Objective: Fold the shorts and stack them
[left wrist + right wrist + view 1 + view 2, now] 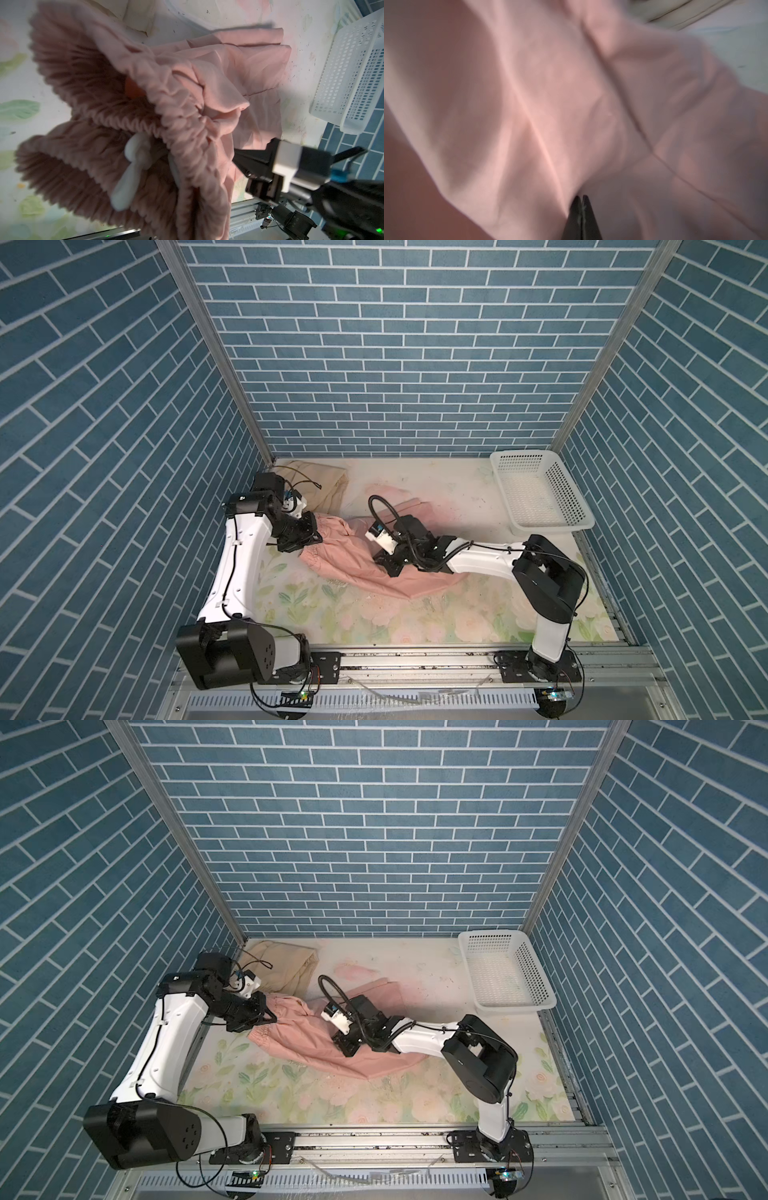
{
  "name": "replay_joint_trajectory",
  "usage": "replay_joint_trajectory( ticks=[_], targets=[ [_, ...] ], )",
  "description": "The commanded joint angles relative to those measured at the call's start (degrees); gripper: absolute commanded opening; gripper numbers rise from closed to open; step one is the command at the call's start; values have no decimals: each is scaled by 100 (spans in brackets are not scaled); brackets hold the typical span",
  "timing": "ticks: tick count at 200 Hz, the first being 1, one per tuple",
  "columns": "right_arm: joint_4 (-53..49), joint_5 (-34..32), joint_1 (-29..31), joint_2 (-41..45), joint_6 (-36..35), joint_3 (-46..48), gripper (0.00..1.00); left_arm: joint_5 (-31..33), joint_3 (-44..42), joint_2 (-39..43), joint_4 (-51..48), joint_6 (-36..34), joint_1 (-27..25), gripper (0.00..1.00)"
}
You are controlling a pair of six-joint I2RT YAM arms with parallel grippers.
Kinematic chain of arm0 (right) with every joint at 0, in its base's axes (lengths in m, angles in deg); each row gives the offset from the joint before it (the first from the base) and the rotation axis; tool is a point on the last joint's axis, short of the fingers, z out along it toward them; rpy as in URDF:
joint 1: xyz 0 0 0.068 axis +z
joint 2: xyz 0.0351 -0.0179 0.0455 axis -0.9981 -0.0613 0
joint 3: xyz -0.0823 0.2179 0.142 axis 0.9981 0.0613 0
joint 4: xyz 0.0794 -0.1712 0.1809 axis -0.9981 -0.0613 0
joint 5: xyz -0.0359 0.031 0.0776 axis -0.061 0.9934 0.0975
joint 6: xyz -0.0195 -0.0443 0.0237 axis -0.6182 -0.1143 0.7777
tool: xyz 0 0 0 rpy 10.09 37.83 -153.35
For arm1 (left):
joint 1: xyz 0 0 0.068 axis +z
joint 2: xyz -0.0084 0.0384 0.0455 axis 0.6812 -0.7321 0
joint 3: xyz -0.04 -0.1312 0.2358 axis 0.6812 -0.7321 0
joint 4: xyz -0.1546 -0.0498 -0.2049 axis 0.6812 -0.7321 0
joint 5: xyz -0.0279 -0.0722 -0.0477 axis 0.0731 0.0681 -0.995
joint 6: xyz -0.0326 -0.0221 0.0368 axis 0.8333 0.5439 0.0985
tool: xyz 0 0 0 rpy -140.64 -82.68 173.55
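Where the left tool (314, 540) grips — pink shorts (349, 568) waistband bunches up.

Our tabletop (374, 614) wears a faded print of pale flowers and green leaves. We take the white perforated basket (571, 493), standing in the far right corner, as our mark. Well to the left of the basket, in the other far corner, the beige shorts (320, 485) lie folded. Between the two and nearer the front than the basket, the pink shorts (345, 556) sprawl across the middle, legs on the surface and gathered waist end raised off it.
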Motion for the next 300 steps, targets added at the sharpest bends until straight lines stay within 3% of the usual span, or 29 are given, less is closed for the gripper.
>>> replay_joint_trajectory(
  ticks=[1, 34, 108, 176, 221, 257, 300],
  targets=[
    [167, 390, 450, -474, 38, -403, 0, 212, 440, -204, -452, -316, 51, 0],
    [548, 431, 591, -1115, 687, -1013, 0, 165, 861, -334, -585, -323, 50, 0],
    [1233, 388, -184, -841, 995, -739, 0, 32, 757, -104, -667, -696, 48, 0],
    [1408, 354, -161, -2413, 1266, -2359, 0, -337, 500, 189, -597, -915, -17, 0],
    [1334, 419, -146, -3318, 1619, -3544, 0, -135, 311, 193, -517, -867, -319, 0],
    [1167, 180, -240, -2733, 1277, -3112, 0, 128, 256, 115, -329, -645, -580, 0],
    [1304, 191, -448, -940, 877, -1004, 0, 549, 465, -41, -439, -550, -582, 0]
  ],
)
